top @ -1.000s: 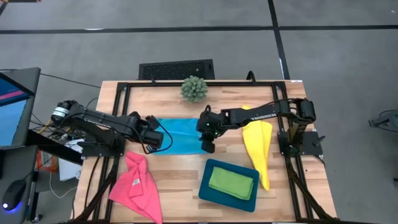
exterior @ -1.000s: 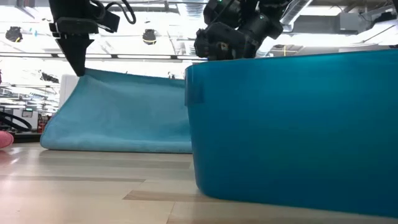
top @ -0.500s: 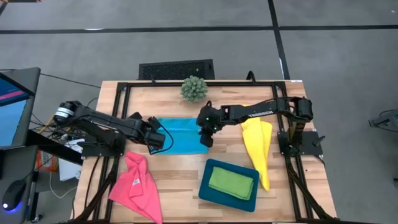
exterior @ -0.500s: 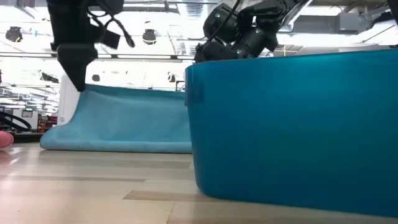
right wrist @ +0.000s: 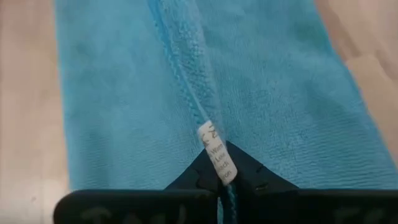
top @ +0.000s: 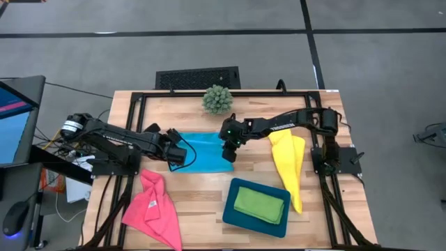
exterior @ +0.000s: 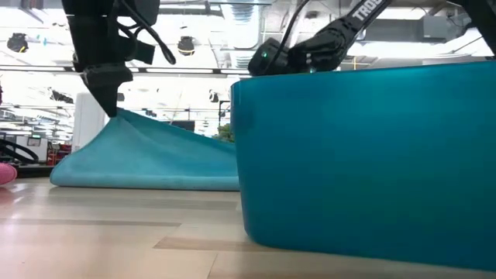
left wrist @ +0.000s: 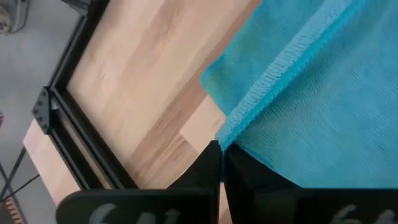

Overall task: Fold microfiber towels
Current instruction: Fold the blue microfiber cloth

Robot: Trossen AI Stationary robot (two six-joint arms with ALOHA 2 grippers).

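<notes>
Sky blue towel spread at the wooden desk's centre, folded over itself, pinched at both ends: left gripper clamped on its 9 o'clock edge, right gripper clamped on its 3 o'clock edge by the white label. Yellow towel at 3 o'clock, hot pink towel at 7 o'clock, lime green towel folded in the teal tray at 5 o'clock.

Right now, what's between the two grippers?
In the high view, only the blue towel spans from the left gripper to the right gripper; each is shut on one end of it.
</notes>
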